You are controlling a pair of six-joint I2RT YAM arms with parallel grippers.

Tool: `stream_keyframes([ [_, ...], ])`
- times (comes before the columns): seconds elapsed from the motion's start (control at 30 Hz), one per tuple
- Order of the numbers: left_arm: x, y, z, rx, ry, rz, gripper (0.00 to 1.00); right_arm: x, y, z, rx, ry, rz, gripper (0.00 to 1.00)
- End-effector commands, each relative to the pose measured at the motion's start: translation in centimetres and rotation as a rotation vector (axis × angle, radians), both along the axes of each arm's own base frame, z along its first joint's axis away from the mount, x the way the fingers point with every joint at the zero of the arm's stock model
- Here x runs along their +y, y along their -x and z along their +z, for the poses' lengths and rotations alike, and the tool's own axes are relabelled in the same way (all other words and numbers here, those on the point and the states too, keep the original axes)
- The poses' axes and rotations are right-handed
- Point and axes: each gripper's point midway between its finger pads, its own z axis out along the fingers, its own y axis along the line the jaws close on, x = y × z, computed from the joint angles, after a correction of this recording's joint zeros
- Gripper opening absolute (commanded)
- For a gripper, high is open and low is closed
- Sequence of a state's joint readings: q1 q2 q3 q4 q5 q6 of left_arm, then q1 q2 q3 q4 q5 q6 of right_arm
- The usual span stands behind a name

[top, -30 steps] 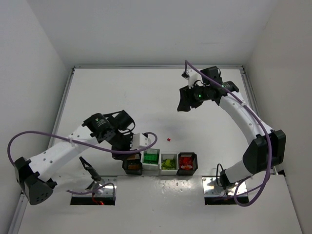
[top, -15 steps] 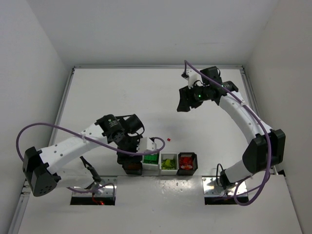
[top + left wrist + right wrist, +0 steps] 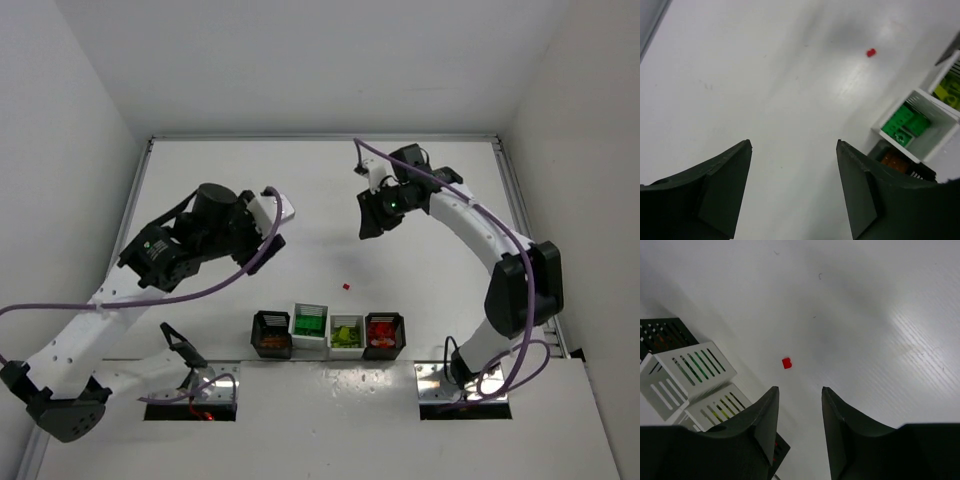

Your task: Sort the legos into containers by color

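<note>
**Top external view.** A single red lego (image 3: 346, 286) lies loose on the tabletop (image 3: 320, 180), just on the far side of the row of four containers (image 3: 310, 306) that stands along the near edge. It lies about level with the middle of the second bin from the right. The right end effector (image 3: 368, 222) hangs farther toward the far edge, nearly in line with the lego. The left end effector (image 3: 268, 240) hangs off toward the left edge. The right one appears the nearer.

**Left wrist view.** The jaws of the left end effector (image 3: 793, 145) stand wide apart with nothing between them. The red lego (image 3: 870, 52) lies well ahead and clearly to the right of their gap. The white container of green legos (image 3: 939, 142) stands at the right margin.

**Right wrist view.** The jaws of the right end effector (image 3: 799, 390) stand at a narrow gap, empty. The red lego (image 3: 786, 363) lies just ahead of that gap, a little to its left, on bare tabletop. The slotted walls of the containers (image 3: 687, 367) stand farther left. The lego is tiny and nearly square, so no long axis can be read. The coming pick probably falls to the right arm: a short reach forward and down, with a slight leftward correction.
</note>
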State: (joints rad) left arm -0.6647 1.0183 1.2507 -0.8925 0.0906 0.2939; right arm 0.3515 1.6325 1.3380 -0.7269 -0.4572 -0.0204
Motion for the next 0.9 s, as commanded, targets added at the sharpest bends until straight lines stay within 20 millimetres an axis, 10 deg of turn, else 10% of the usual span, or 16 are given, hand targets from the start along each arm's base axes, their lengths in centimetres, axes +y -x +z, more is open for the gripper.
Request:
stream_keyframes([
  [0.0,1.0,-3.8,1.2,-0.03,0.05,0.222,0.74,1.1,0.7,-1.9,0.011,0.063,0.073,0.4],
  [0.43,2.7,-6.4,-0.4,0.03,0.086,0.364,0.74,2.9,6.4,-9.8,0.056,0.26,0.238,0.46],
  [0.87,3.5,-6.4,-1.0,0.046,0.104,0.388,0.76,4.3,5.6,-12.6,0.015,0.403,0.252,0.49],
])
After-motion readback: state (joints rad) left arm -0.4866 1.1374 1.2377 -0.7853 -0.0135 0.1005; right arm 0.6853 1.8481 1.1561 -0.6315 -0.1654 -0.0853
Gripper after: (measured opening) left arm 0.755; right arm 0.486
